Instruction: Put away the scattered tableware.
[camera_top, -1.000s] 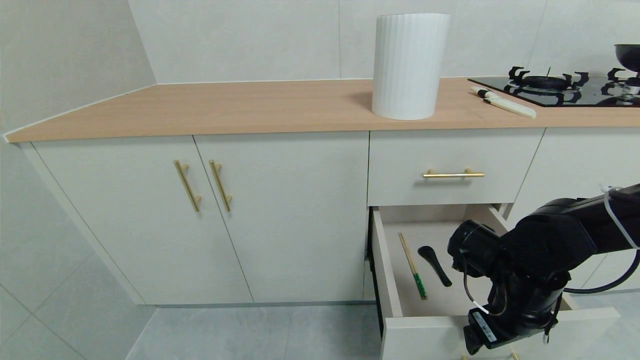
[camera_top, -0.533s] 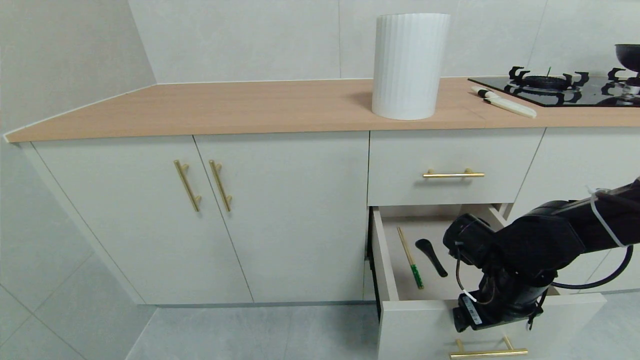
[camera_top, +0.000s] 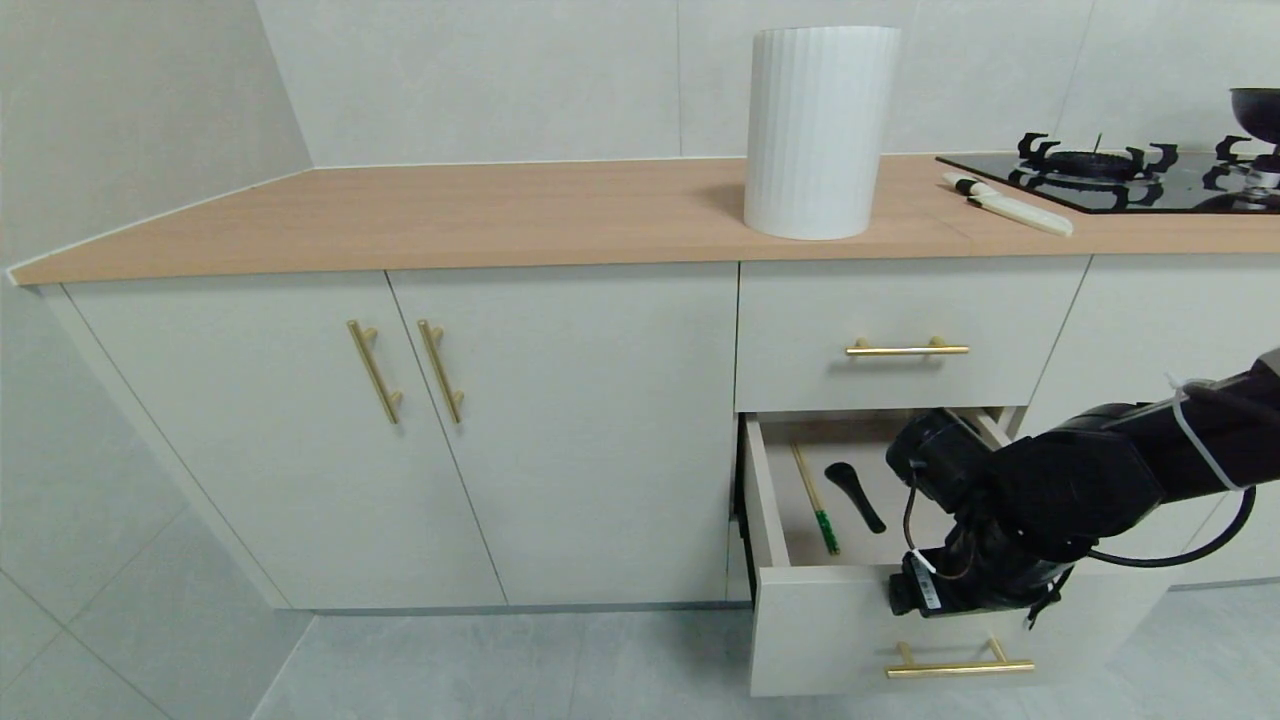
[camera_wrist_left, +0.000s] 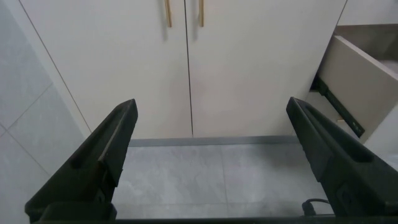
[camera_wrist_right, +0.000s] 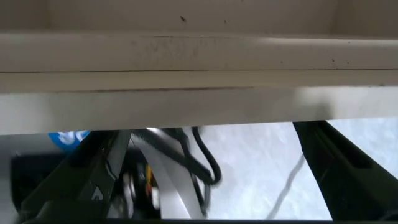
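Note:
A pair of wooden chopsticks (camera_top: 815, 497) with green tips and a black spoon (camera_top: 853, 494) lie inside the lower drawer (camera_top: 830, 630), which stands partly out of the cabinet. My right arm rests against the top of the drawer's front panel, just above its gold handle (camera_top: 960, 667). In the right wrist view my right gripper (camera_wrist_right: 208, 130) is open, with the panel's top edge (camera_wrist_right: 199, 62) close in front of its fingers. My left gripper (camera_wrist_left: 211, 106) is open with nothing in it, low over the grey floor before the cabinet doors (camera_wrist_left: 186, 37).
On the wooden counter (camera_top: 450, 215) stand a tall white ribbed container (camera_top: 818, 130) and a cream-handled knife (camera_top: 1005, 204) beside the black gas hob (camera_top: 1120, 175). The upper drawer (camera_top: 905, 335) is closed. Grey floor lies free to the left of the drawer.
The lower drawer has slid back into the cabinet a little way. My right arm has moved in with it, staying against the front panel.

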